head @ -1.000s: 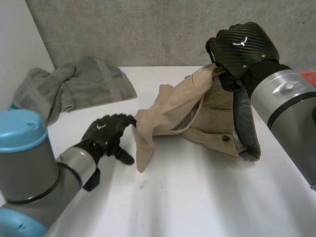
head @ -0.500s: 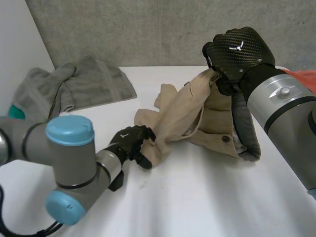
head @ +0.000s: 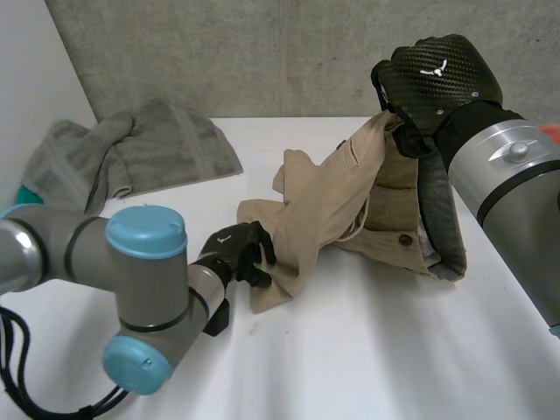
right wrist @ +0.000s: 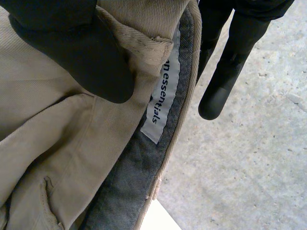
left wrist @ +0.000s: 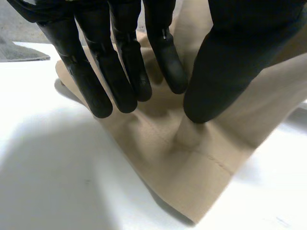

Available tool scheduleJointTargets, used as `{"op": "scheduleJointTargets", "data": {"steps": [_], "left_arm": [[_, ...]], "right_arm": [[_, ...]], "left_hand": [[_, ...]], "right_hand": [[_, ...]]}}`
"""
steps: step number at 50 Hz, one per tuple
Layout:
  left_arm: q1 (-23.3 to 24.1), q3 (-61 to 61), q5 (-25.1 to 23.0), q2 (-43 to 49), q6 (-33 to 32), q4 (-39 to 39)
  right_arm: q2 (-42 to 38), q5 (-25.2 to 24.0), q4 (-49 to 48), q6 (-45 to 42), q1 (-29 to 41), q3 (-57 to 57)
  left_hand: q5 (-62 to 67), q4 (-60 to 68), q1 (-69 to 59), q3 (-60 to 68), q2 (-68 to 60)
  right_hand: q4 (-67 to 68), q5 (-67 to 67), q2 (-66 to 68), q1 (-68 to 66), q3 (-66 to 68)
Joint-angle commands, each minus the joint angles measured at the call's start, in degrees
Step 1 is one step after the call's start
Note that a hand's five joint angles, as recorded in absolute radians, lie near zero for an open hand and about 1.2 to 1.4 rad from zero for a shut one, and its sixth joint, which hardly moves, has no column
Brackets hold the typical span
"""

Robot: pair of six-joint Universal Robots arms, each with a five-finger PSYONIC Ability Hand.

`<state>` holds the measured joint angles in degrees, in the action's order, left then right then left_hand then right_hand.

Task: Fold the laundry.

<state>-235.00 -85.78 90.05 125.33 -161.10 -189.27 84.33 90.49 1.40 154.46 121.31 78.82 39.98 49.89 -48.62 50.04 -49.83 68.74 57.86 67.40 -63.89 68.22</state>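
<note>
left fingers (left wrist: 120,72): bent down onto a fold of the beige woven garment (left wrist: 192,163); a ridge of cloth is pinched between them and the thumb (left wrist: 225,72).
left hand (head: 238,249): clenched on the garment's near-left end, low at the table, by a stitched hem.
left arm (head: 140,289): grey joints with a light-blue cap, coming in from the near left.
right fingers (right wrist: 225,72): straight, on the outer side of the waistband; the thumb (right wrist: 76,48) presses on the outer side of its other layer, so the band is nipped between them.
right hand (head: 433,79): grasping the garment's waistband, raised above the table at the far right.
right arm (head: 512,192): comes in from the right edge, partly in front of the hanging cloth.
garment (head: 328,197): hangs from the right hand and slopes down to the left hand; its lower part rests on the table right of centre.
waistband: dark grey lining (right wrist: 129,172) with a white sewn-in label (right wrist: 163,96).
button (head: 402,246): small, dark, on the right part near the table.
crumpled grey terry towel (head: 131,153): far left on the table, well apart from the garment.
white table (head: 367,350): bears both cloths.
grey concrete wall (head: 262,52): behind the table's far edge.
</note>
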Motion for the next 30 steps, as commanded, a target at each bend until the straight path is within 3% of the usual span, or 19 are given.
{"op": "scheduleJointTargets", "data": {"steps": [1,9,25,30], "left_arm": [[-0.9,-7.6,-0.2,-9.0,-0.3,-0.5],[-0.1,-8.9,-0.1,-8.3,-0.4,-0.5],[0.7,-1.5,0.1,1.4,-0.5,-3.7],[3.6,2.3,0.1,5.2,-3.2,-3.8]], "right_arm": [[0.0,-0.3,0.0,0.0,-0.1,0.4],[0.0,-0.2,0.0,0.0,0.2,0.7],[0.0,-0.8,0.0,0.0,0.3,1.9],[0.0,-0.6,0.0,-0.1,0.4,2.0]], "left_hand": [[0.8,0.9,-2.1,0.7,-0.9],[-3.9,-3.8,2.6,-4.0,3.8],[-6.0,-5.9,4.6,-6.0,5.8],[-5.3,-5.2,3.9,-5.3,5.1]], "right_hand": [[11.3,12.1,12.6,-16.1,11.8],[11.3,12.1,12.6,-16.1,11.8],[11.3,12.1,12.6,-16.1,11.8],[11.3,12.1,12.6,-16.1,11.8]]}}
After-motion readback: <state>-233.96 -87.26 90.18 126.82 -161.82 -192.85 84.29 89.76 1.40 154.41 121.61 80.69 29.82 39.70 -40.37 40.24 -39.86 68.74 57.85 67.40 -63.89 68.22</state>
